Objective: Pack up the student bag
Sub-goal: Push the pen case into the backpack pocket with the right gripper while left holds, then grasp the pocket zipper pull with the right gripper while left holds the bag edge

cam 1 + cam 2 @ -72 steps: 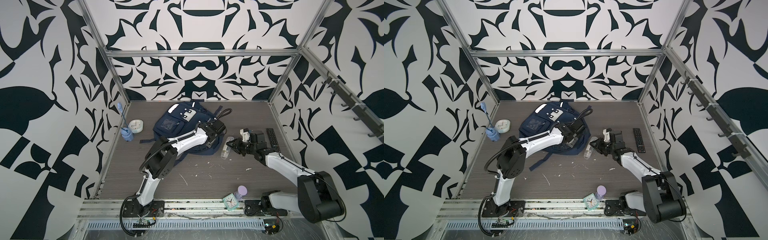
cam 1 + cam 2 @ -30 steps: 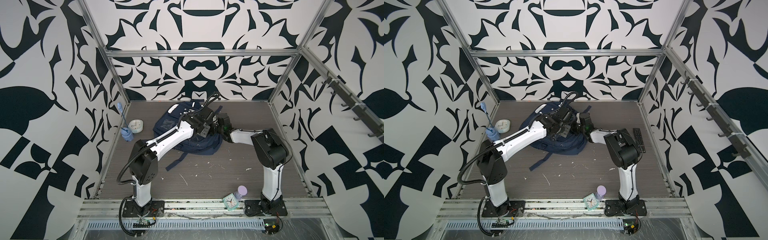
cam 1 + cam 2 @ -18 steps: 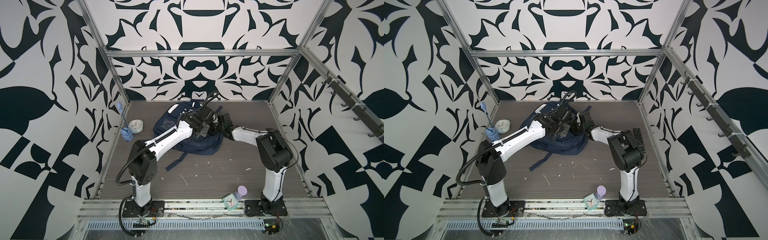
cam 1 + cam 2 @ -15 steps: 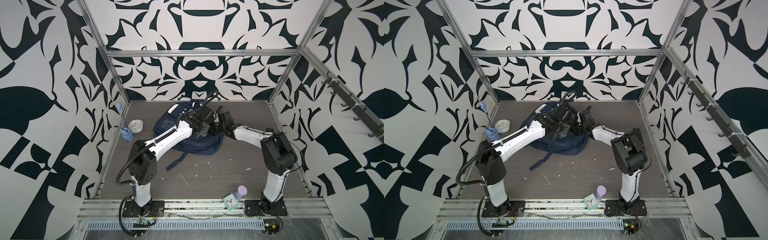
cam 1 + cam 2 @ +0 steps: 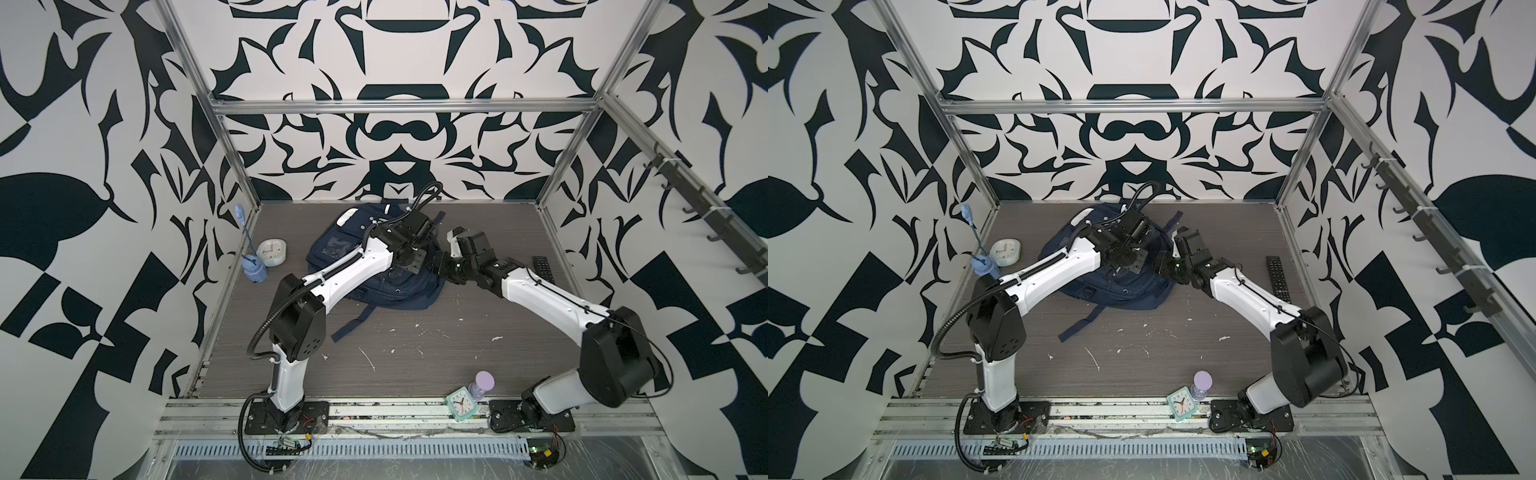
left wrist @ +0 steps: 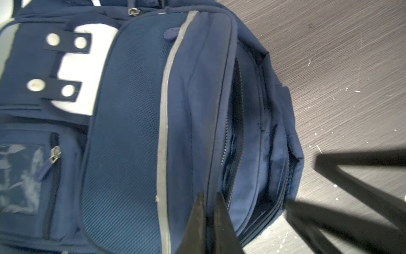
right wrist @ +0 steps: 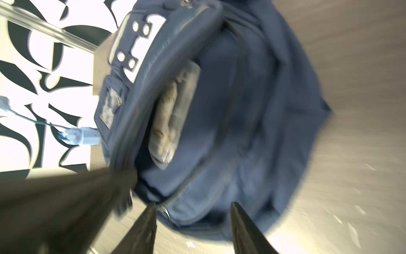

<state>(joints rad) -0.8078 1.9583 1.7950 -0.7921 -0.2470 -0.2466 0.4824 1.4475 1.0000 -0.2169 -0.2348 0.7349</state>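
— Whereabouts of the student bag (image 5: 399, 293)?

— Lying toward the back of the grey table (image 5: 415, 353), between both arms in both top views.

— Left gripper (image 6: 208, 195)?

— Pinched tight on the bag's flap edge beside the open zip, plain from the left wrist; hidden under the wrist in the top views.

— Right gripper (image 7: 191, 206)?

— Fingers spread, gripping nothing, just beside the bag's edge. Seen only from the right wrist: mouth held open, a pale blurred packet (image 7: 173, 110) inside. From the left wrist, just a dark slit.
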